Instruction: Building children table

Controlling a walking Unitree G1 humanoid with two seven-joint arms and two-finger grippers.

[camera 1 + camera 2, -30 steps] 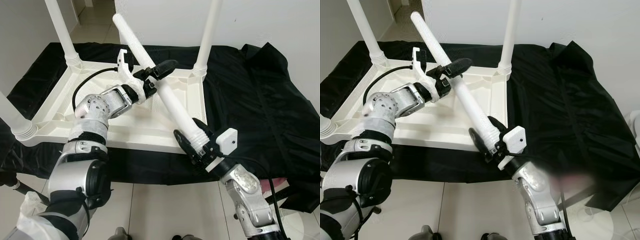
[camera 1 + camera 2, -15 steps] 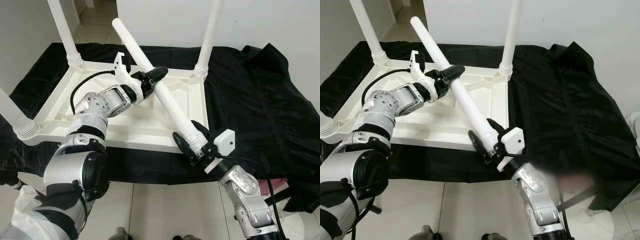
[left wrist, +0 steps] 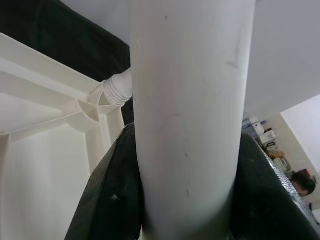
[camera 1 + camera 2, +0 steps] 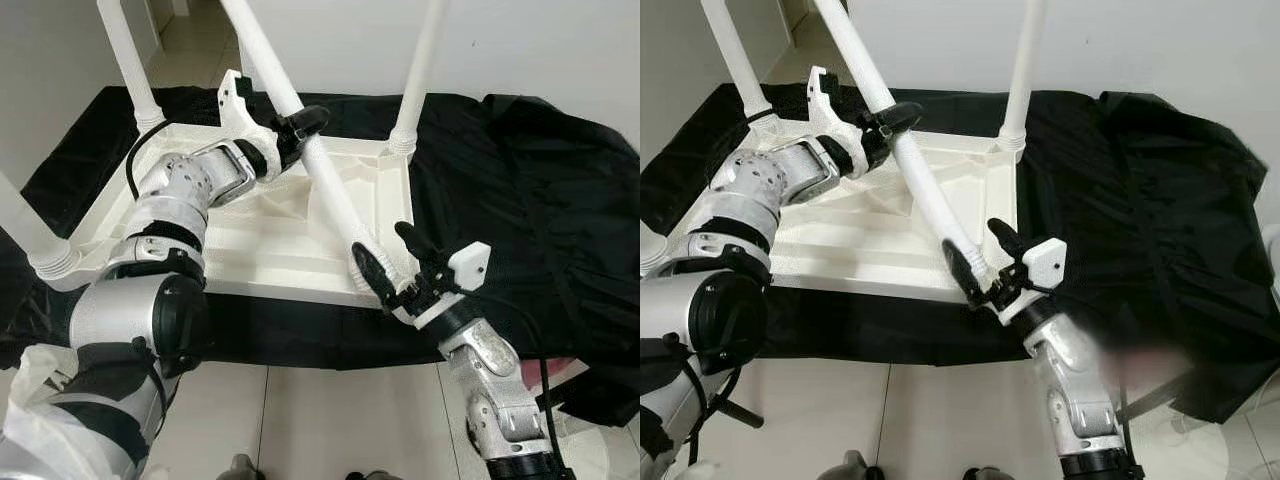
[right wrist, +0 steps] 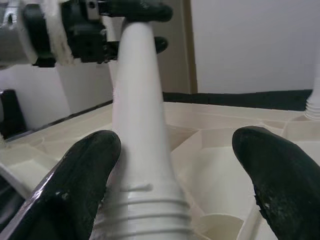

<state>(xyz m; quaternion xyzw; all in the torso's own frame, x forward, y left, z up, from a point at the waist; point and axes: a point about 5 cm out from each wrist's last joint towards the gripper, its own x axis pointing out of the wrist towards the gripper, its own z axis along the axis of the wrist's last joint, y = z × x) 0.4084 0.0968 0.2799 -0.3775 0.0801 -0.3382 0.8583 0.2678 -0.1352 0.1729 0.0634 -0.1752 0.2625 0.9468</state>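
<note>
Landmark is the upturned white table top [image 4: 250, 250], lying underside-up on a black cloth [image 4: 520, 190] over a raised work table.

Far-left corner: one leg [image 4: 128, 60] already standing in its socket. Near-left corner: another leg [image 4: 25, 235] seated too. These look done.

Above the table top: left gripper [image 4: 290, 128] is pinching the loose leg [image 4: 315, 170] partway up its shaft, fingers pressed against both sides of the tube. Reads as the steering grip, setting the leg's tilt while the lower end gets located. The leg is leaning, upper end back over the table top's far edge, ribbed threaded end down at the near-right corner.

Far-right corner: a third leg [image 4: 418, 70] standing upright in its socket.

Near-right corner: right gripper [image 4: 385, 265] is sitting at the threaded end with fingers spread; one finger [image 5: 85, 170] lying alongside the thread, the other well clear. Not clamping, more cradling or guiding the tip toward the empty socket.

My read: three legs in, fourth being lined up. Next it needs standing upright over the socket before any twisting, otherwise the thread could cross.
</note>
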